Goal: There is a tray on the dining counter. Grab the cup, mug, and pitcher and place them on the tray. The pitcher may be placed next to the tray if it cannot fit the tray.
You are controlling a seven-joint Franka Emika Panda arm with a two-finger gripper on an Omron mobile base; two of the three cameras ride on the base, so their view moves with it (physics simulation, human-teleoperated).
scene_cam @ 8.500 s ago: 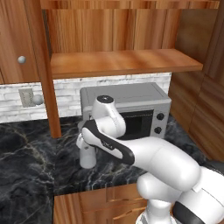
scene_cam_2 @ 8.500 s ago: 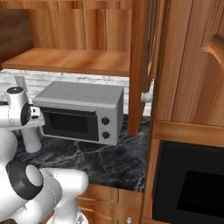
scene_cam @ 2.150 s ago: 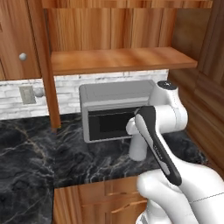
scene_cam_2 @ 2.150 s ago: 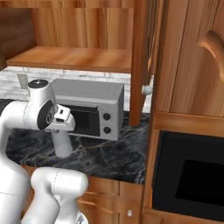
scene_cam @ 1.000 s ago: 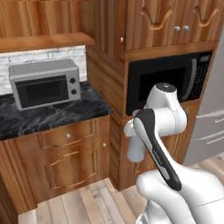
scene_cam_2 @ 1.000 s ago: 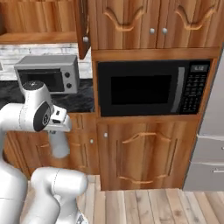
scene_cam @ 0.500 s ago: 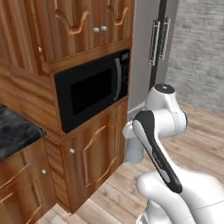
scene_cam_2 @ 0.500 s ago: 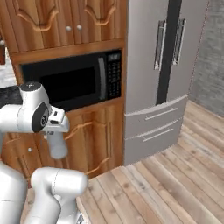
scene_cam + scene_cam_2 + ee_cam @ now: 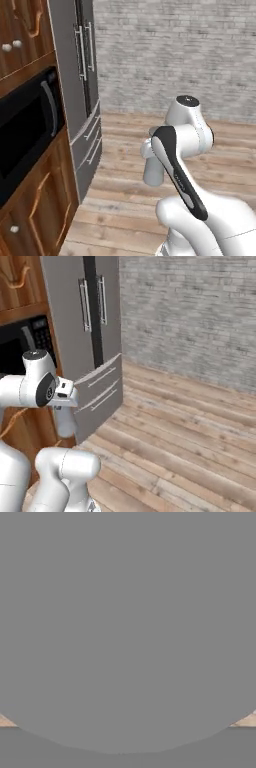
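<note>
Swung with the driving base, both base views now face a steel refrigerator (image 9: pixel 95 331) and wood floor (image 9: pixel 190 431) instead of the microwave counter, while the gripper (image 9: pixel 150 155), clenched on the pitcher (image 9: pixel 152 172), carries it upright, presumably against tipping.

Grey fridge (image 9: pixel 80 85) beside built-in black microwave (image 9: pixel 25 130) — brick wall (image 9: pixel 200 311), apparently, behind.

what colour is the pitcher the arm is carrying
Pale grey pitcher, clearest in the left base view.
</note>
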